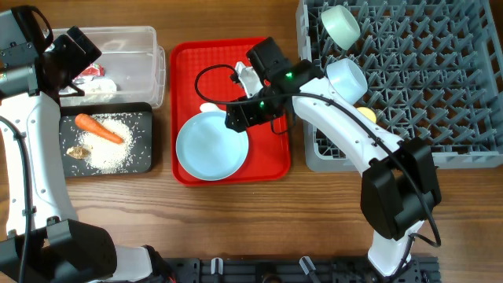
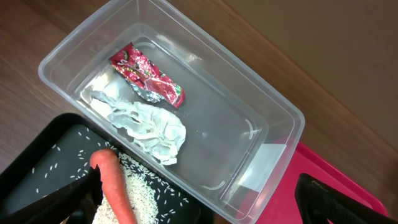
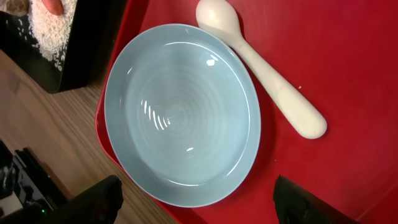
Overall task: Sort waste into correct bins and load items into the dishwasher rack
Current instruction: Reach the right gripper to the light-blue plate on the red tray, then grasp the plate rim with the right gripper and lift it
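The wooden table (image 1: 236, 228) carries the grey dishwasher rack (image 1: 440, 71) at the far right. In the rack are 2 pale bowls, 1 at the far edge (image 1: 343, 25) and 1 nearer the red tray (image 1: 346, 79), and a yellow cup (image 1: 367, 115) that is partly hidden by the right arm. The red tray (image 1: 189, 79) lies in the middle. Left of it are the clear tub (image 1: 145, 47) and, in front of that, the black tray (image 1: 145, 141).

The light-blue plate (image 1: 211, 145) sits on the near part of the red tray. The right gripper (image 3: 198, 202) hangs over it with its jaws spread. In the wrist view, 1 finger stands off each side of the plate's rim, and neither touches it. The white spoon (image 3: 267, 71) lies on the tray just beside the plate.

The left gripper (image 2: 199, 202) hovers above the clear tub, jaws wide apart and holding nothing. Below it in the tub lie the crumpled tissue (image 2: 152, 127) and the red-and-white wrapper (image 2: 148, 76), touching each other. The black tray holds the carrot (image 1: 100, 129), loose rice (image 1: 114, 149) and brownish scraps (image 1: 78, 152).
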Tool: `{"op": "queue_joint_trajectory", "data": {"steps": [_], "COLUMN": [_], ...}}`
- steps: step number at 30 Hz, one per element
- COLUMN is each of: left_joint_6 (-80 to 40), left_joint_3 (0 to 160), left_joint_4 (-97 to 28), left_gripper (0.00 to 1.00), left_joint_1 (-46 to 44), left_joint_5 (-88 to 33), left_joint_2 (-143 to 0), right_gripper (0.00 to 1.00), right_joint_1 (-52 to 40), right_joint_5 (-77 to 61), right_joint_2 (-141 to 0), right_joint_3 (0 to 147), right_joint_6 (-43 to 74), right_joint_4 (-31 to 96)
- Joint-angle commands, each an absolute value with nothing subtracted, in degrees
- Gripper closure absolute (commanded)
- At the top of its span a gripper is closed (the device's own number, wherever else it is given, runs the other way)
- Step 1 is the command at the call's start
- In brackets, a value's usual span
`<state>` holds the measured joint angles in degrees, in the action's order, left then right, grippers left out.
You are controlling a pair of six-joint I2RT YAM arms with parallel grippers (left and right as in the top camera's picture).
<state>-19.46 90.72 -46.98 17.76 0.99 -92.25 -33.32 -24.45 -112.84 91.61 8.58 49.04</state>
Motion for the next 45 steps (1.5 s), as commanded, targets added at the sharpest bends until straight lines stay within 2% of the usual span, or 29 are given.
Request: {"op": "queue_joint_trajectory", "data": {"steps": [1, 11, 17, 24, 27, 30, 33, 39, 45], "left_joint_6": [-20.18, -20.18, -20.18, -20.18, -20.18, -20.18, -20.18, -20.18, -20.18], "left_joint_3": [90.96, 90.96, 90.96, 90.96, 90.96, 90.96, 90.96, 90.96, 90.96], "left_joint_4": [-47.03, -47.05, -47.05, -47.03, -47.03, -47.03, -47.05, -47.03, -47.03], "left_gripper": [0.0, 0.0, 0.0, 0.0, 0.0, 0.0, 0.0, 0.0, 0.0], "left_joint_1": [18.02, 18.02, 18.02, 18.02, 18.02, 18.02, 18.02, 18.02, 18.02], "left_joint_5": [0.49, 0.49, 0.49, 0.51, 0.51, 0.49, 0.49, 0.49, 0.49], "left_joint_2": [-91.42, -91.42, -91.42, -91.42, -91.42, -91.42, -91.42, -91.42, -91.42], "right_gripper": [0.2, 0.2, 0.2, 0.2, 0.26, 0.43, 0.67, 0.94, 0.96], "right_joint_1": [-33.58, -35.48, -38.2, -38.94, -38.94, -38.94, -38.94, -38.94, -38.94], "right_joint_5": [-25.78, -23.86, -15.62, -7.57, -7.46, -6.72, -5.41, -5.48, -6.85], "right_joint_2": [-113.14, -113.16, -114.21, -120.46, -122.96, -124.31, -124.53, -125.29, -127.17], "right_joint_3": [91.42, 91.42, 91.37, 91.35, 91.37, 91.35, 91.35, 91.35, 91.35], "right_joint_6": [9.26, 18.63, 28.93, 33.23, 33.43, 33.43, 33.39, 33.41, 33.43], "right_joint_4": [49.01, 47.35, 48.88, 51.4, 50.96, 51.05, 50.78, 48.84, 48.64]}}
